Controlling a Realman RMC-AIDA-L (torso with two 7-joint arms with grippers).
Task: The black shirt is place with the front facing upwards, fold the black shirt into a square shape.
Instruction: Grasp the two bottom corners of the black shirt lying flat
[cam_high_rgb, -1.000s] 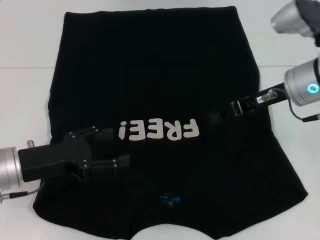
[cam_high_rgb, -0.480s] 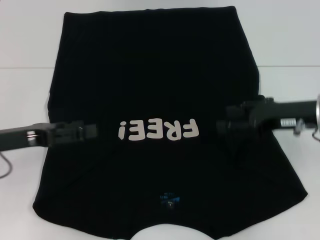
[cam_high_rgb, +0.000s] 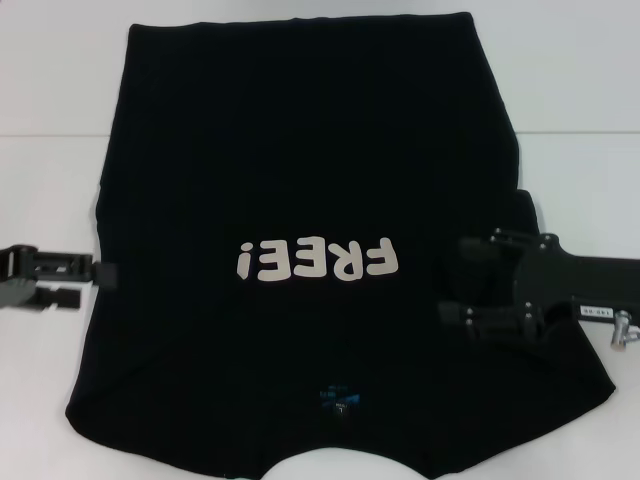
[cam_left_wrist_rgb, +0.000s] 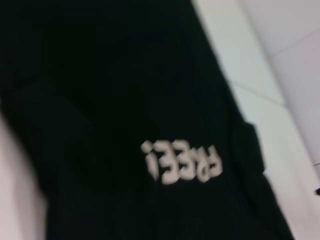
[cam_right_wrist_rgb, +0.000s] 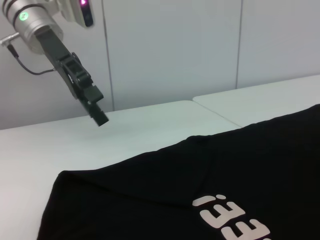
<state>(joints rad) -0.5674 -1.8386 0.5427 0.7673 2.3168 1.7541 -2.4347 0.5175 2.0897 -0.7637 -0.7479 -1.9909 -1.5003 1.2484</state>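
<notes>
The black shirt (cam_high_rgb: 300, 150) lies flat on the white table (cam_high_rgb: 50, 180), front up, its sides spread out. Its white "FREE!" lettering (cam_high_rgb: 315, 260) and small blue neck label (cam_high_rgb: 338, 398) lie toward me. My right gripper (cam_high_rgb: 450, 280) hovers open and empty over the shirt's right part, beside the lettering. My left gripper (cam_high_rgb: 105, 272) is at the shirt's left edge, holding nothing. The right wrist view shows it raised above the table (cam_right_wrist_rgb: 99, 117), clear of the shirt (cam_right_wrist_rgb: 260, 165). The left wrist view shows the shirt (cam_left_wrist_rgb: 125, 75) and lettering (cam_left_wrist_rgb: 182, 162).
White table (cam_right_wrist_rgb: 125, 130) surrounds the shirt on the left, right and far side. A seam between table sections (cam_high_rgb: 570, 133) runs across it. A pale panelled wall (cam_right_wrist_rgb: 175, 45) stands behind the table's left side.
My left gripper has drawn back leftward off the shirt to its left edge. My right gripper has turned over the shirt's right part and now shows both fingers spread. The shirt has not moved.
</notes>
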